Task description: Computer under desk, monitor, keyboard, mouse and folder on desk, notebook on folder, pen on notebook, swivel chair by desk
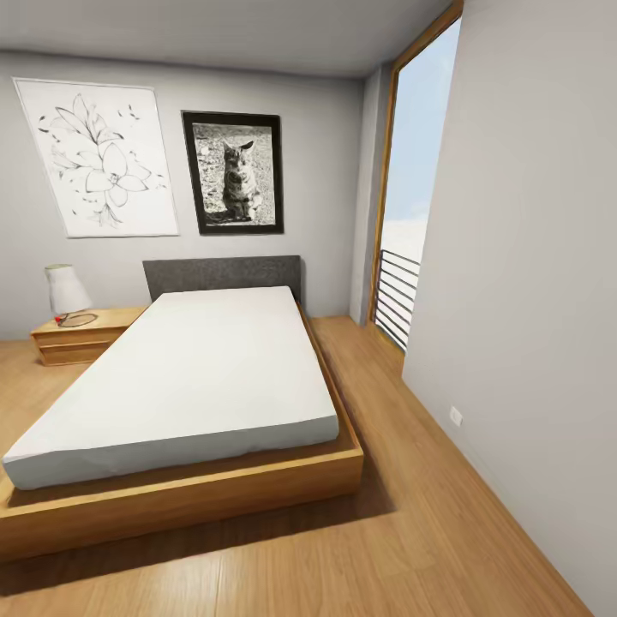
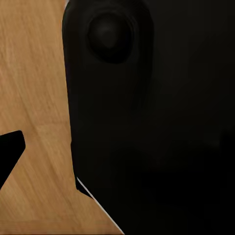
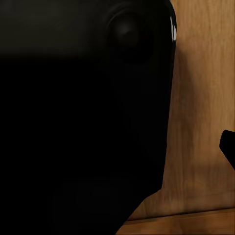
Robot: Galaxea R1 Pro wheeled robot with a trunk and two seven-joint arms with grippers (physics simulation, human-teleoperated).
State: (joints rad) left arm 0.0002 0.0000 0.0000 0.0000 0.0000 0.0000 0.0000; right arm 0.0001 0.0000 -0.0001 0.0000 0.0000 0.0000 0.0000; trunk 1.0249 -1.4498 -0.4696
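Facing a bed (image 1: 184, 377) (lengthwise toward the headboard (image 1: 223, 276)), pincer states indiscernible

Bright daylight from window (image 1: 407, 206); soft shadow under bed (image 1: 184, 403); wrist views v. dark.

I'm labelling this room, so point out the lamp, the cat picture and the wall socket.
lamp (image 1: 67, 289): head view, on its pale shade.
cat picture (image 1: 233, 173): head view, on the cat.
wall socket (image 1: 455, 416): head view, on its white plate.
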